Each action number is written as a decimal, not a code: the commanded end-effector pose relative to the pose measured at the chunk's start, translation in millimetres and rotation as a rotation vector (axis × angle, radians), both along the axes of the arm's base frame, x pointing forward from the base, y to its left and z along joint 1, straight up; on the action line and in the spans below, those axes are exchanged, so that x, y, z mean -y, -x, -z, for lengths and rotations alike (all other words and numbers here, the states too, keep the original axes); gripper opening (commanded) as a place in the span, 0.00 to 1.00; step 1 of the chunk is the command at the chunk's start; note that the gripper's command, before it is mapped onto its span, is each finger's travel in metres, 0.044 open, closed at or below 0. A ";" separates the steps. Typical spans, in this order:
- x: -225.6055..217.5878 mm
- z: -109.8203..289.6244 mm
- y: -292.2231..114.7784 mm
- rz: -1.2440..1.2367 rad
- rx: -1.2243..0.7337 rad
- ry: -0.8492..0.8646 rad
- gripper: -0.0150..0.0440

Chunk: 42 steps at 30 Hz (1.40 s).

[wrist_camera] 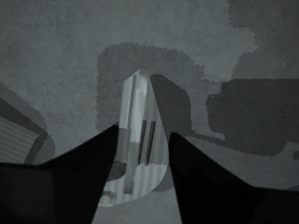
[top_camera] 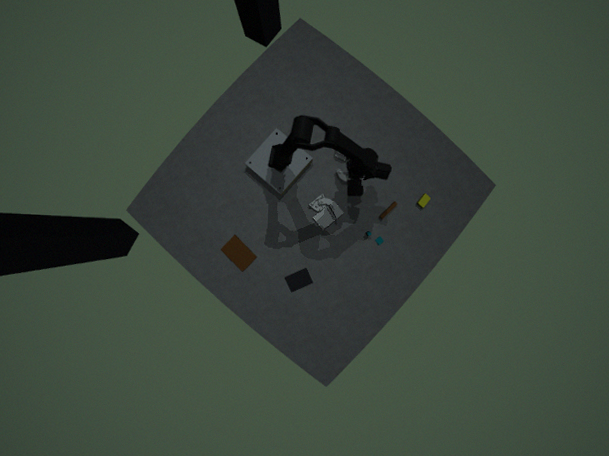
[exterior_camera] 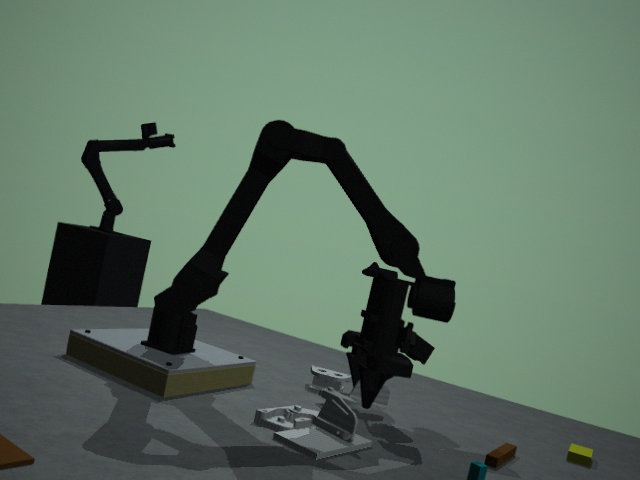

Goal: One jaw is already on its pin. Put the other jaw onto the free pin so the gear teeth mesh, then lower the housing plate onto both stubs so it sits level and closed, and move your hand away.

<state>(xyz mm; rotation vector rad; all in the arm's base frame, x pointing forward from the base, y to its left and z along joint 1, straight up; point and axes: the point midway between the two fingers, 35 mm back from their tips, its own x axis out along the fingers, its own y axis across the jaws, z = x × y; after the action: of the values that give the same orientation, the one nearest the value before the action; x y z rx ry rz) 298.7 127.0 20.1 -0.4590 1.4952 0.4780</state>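
Arm arched out from its pale mounting plate (top_camera: 263,165) (exterior_camera: 118,346), wrist bent over, gripper (top_camera: 349,179) (exterior_camera: 360,397) (wrist_camera: 145,134) pointing steeply down at the grey table (top_camera: 311,323) (exterior_camera: 31,330). Fingers partway closed, well short of full spread, shut on the loose jaw (top_camera: 341,174) (exterior_camera: 382,395) (wrist_camera: 142,145); in the wrist view its pale, ribbed body runs lengthwise between them, with two dark slots along it. From outside the fingers partly hide this piece; whether its underside touches the table, can't tell. The housing base (top_camera: 316,201) (exterior_camera: 266,417) lies on the table apart from the held piece, small studs upright on it. Beside it is the other jaw (top_camera: 326,218) (exterior_camera: 320,441), its broad ribbed pad out flat and a thin wall standing up from it. Free pin has no second jaw on it; gear teeth unmeshed. Housing plate (top_camera: 340,155) (exterior_camera: 330,379) sits off the base, beyond the gripper as seen from outside, holes showing in its top. Farther out on the table: a brown bar (top_camera: 388,210) (exterior_camera: 500,455), a yellow block (top_camera: 424,200) (exterior_camera: 580,454), teal bits (top_camera: 379,241) (exterior_camera: 476,471), an orange-brown slab (top_camera: 238,253) (exterior_camera: 12,454) and a dark rectangle (top_camera: 298,279).
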 end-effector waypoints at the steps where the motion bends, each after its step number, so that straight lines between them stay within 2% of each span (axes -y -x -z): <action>1: -0.5 -15.3 -2.5 -0.002 0.014 -0.003 0.48; 18: 1.8 -67.0 1.3 -0.005 0.011 0.003 0.48; 24: 4.0 -67.5 0.8 0.004 0.011 0.003 0.48; 42: 62.6 -67.2 -9.4 0.257 0.009 0.003 0.48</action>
<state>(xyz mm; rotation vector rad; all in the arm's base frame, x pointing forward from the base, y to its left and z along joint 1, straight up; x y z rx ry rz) 308.5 74.9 86.6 -0.2955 1.5184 0.3115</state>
